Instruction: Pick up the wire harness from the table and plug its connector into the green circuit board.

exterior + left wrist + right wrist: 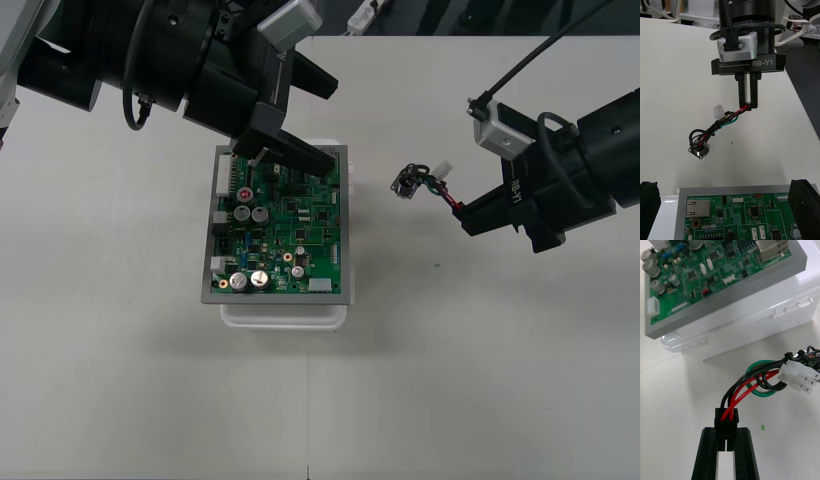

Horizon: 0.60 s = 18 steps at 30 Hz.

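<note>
Reaches in from the right with the right gripper [465, 216], fingers pinched on the black plug [726, 419]. Slants down from the left with the left gripper [333, 125], fingers spread wide apart.

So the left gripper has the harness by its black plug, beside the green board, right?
No, the right gripper holds the harness by its black plug, beside the green board; the right wrist view shows it.

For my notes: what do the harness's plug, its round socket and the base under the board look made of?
The plug looks like black moulded plastic, matt, with squared edges. The socket is likely metal, judging by its silvery flange with glints. The base seems to be white semi-glossy plastic, given its soft highlights and moulded latches.
</note>
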Motion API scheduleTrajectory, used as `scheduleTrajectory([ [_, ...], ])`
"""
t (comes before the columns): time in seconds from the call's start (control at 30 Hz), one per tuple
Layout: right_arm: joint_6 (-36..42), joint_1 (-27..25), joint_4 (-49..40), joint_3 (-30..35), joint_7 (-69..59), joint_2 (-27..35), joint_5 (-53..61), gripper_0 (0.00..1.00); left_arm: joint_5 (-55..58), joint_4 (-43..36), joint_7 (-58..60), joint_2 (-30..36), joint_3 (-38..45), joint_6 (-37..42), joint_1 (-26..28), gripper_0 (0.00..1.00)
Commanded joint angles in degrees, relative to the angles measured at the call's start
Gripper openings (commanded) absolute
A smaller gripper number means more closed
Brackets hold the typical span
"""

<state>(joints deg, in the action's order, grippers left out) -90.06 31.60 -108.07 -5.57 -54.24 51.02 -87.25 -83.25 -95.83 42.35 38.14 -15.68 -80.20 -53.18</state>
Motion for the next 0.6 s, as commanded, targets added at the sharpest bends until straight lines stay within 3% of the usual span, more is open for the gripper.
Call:
scheduleTrajectory([
  [0.03,0.1,-1.4,-1.8,2.2,1.4,4.9,5.5,0.00,2.8,-0.1,-1.3,0.9,-0.3,1.7,-1.3,1.00],
  [0.6,0.1,-3.7,1.0,4.4,-3.7,5.8,28.6,0.00,15.8,3.4,-3.9,9.3,0.7,-5.3,-1.5,1.00],
])
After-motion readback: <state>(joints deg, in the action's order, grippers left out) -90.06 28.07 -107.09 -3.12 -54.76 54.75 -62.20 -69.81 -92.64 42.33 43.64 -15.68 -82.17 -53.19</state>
